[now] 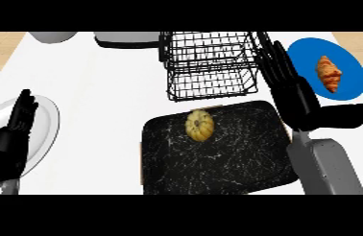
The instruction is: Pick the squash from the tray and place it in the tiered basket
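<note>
We see a white counter (99, 86) carrying a dark marbled tray (234, 163) with pale veins and rounded corners. Just beyond the tray stands the black wire tiered basket (209, 67). Our right hand (287, 79) reaches up along the basket's right side, fingers straight and held together, holding nothing. Beside it lies a blue plate (340, 55) bearing a croissant (328, 73). Our left hand (18, 129) rests at the left edge, fingers up and relaxed, over a white plate (48, 120). The squash (200, 125) sits near the tray's far edge: small, round, yellow and ribbed, with a darker centre.
</note>
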Motion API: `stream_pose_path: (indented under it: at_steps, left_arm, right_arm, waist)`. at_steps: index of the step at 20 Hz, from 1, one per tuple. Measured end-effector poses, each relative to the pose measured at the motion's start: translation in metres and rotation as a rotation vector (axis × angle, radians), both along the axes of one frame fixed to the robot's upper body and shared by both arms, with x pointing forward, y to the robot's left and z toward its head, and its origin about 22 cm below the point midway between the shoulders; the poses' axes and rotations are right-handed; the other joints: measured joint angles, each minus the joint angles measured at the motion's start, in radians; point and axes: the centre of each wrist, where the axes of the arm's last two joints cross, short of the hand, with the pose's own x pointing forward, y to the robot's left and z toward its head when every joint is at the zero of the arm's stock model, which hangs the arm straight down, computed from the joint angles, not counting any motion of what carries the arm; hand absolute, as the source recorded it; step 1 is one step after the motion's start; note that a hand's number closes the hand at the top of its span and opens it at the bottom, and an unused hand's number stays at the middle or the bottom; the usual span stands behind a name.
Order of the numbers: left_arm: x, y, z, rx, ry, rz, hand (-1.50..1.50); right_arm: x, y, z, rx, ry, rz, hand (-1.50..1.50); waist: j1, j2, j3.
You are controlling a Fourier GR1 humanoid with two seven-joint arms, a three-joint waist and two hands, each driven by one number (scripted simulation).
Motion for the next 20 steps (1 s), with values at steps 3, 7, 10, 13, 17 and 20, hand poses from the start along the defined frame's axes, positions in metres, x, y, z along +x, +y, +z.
stream_pose_path:
  at_steps: [3,7,10,13,17,20]
  left_arm:
    - [0.015,-0.021,0.001,-0.024,-0.014,-0.037,0.0]
    - [0.024,-0.059,0.003,-0.079,-0.041,-0.111,0.0]
    - [0.028,-0.085,0.001,-0.12,-0.033,-0.168,0.0]
    - [0.034,-0.106,0.001,-0.143,-0.028,-0.199,0.0]
    - [0.039,-0.116,0.001,-0.156,-0.023,-0.207,0.0]
    - [0.037,-0.121,0.001,-0.164,-0.017,-0.208,0.0]
  right_arm:
    - [0.007,-0.001,0.015,-0.039,0.008,-0.009,1.5]
    - [0.028,0.006,0.053,-0.022,0.008,-0.044,1.5]
    - [0.036,0.003,0.051,-0.166,0.11,-0.085,-1.5]
    - [0.037,0.013,0.046,-0.132,0.213,0.055,-1.5]
    - [0.033,0.007,0.063,-0.183,0.22,0.209,-1.5]
    - [0.028,0.004,0.096,-0.309,0.156,0.277,-1.5]
  waist:
    - [0.003,0.002,0.012]
    - [0.0,0.009,0.025]
    - [0.004,0.009,0.019]
    - [0.005,0.006,0.018]
    - [0.006,0.007,0.019]
    - [0.009,0.001,0.015]
